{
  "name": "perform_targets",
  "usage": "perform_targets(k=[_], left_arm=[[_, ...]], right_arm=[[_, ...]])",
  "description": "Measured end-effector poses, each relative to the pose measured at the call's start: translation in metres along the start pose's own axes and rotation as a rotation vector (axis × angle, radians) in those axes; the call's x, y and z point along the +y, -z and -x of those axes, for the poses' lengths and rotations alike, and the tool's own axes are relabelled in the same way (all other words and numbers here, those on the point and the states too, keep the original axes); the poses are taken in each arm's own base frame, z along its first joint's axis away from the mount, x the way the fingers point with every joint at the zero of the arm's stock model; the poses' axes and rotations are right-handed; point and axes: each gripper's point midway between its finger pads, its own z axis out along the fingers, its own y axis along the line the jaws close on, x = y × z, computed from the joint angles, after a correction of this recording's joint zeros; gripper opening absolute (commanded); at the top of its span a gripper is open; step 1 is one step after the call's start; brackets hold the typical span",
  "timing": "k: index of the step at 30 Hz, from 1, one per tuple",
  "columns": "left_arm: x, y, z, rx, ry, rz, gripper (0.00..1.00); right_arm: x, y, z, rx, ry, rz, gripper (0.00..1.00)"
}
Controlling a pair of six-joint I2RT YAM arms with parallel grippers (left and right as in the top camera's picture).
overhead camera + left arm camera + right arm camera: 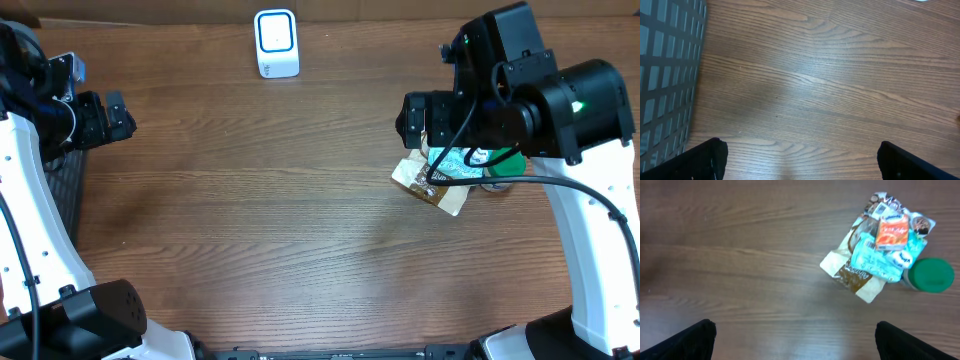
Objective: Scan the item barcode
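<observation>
Both hands are spread wide, pinching nothing. The right gripper [796, 341] hovers over the brown wooden table [740, 270]. At its two o'clock lies the heap: crinkly teal plastic pouch [872, 260], small orange carton [891, 231], brown-and-cream packet [852, 277], green-lidded jar [932, 275]. The left gripper [799, 161] hangs at the table's nine o'clock beside a dark mesh basket [665, 75]. The white boxy scanner [276, 43] stands at twelve.

Brown wood-grain desk [280, 230] filled the field in all three views. A dark grid-mesh basket [665, 75] stood at its left edge, its wall rising beside the bare desk surface.
</observation>
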Motion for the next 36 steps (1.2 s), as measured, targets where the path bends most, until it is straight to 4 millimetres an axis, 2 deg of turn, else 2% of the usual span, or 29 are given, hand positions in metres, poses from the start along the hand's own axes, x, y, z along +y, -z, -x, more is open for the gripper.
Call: perform_targets(k=[7,12,19,22,25,36], left_arm=[[0.000,0.000,0.000,0.000,0.000,0.000,1.00],[0.000,0.000,0.000,0.000,0.000,0.000,1.00],[0.000,0.000,0.000,0.000,0.000,0.000,0.99],[0.000,0.000,0.000,0.000,0.000,0.000,0.99],[0.000,0.000,0.000,0.000,0.000,0.000,1.00],[0.000,0.000,0.000,0.000,0.000,0.000,1.00]], right_arm=[[-0.006,-0.001,0.032,-0.150,0.002,-0.044,1.00],[-0.005,0.008,0.059,-0.346,-0.009,-0.011,1.00],[-0.028,0.029,0.058,-0.600,-0.041,0.049,1.00],[-0.040,0.033,0.050,-0.699,-0.054,0.067,1.00],[-0.051,0.031,0.033,-0.786,-0.060,0.079,1.00],[-0.073,0.009,-0.048,-1.090,-0.005,0.106,1.00]])
